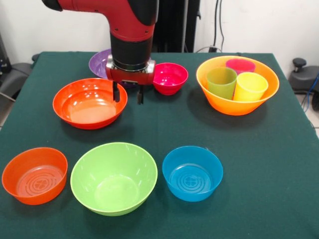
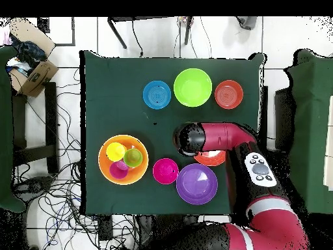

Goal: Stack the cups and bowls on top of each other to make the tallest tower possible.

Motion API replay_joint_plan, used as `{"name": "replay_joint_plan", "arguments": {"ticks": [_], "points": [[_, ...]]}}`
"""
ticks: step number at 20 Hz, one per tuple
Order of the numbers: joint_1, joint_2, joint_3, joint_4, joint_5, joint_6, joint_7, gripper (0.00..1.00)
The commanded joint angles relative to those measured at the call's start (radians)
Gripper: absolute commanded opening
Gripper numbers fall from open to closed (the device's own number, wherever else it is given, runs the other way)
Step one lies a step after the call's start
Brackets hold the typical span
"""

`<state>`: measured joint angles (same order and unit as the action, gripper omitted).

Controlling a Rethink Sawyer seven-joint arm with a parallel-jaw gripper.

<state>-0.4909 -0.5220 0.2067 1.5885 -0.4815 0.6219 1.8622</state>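
My gripper [image 1: 128, 94] is open and empty, its fingers astride the right rim of the wide red-orange bowl [image 1: 89, 103]. In the overhead view the arm hides the gripper and most of that bowl [image 2: 211, 158]. The big orange bowl [image 1: 234, 107] stands at the right and holds the green cup [image 1: 222, 82], the yellow cup [image 1: 250, 85] and a magenta-purple cup [image 1: 240, 64], all upright. The small pink bowl [image 1: 170, 78] is just right of the gripper. The purple bowl [image 1: 98, 62] is behind the arm. The small orange bowl [image 1: 35, 175], lime green bowl [image 1: 113, 178] and small blue bowl [image 1: 192, 173] form the near row.
All bowls sit open side up on a dark green cloth [image 1: 279, 164]. In the overhead view the big orange bowl [image 2: 102, 159] with the cups is at the left. The purple bowl [image 2: 196, 183] and pink bowl [image 2: 165, 170] lie near the robot's base. Cables and boxes lie off the table.
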Motion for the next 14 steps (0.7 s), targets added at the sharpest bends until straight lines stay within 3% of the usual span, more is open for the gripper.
{"name": "replay_joint_plan", "arguments": {"ticks": [1, 14], "points": [[0.064, 0.097, 0.005, -0.096, -0.107, -0.043, -0.031, 1.00], [0.187, 0.193, -0.155, -0.223, -0.158, -0.006, 0.078, 1.00]]}}
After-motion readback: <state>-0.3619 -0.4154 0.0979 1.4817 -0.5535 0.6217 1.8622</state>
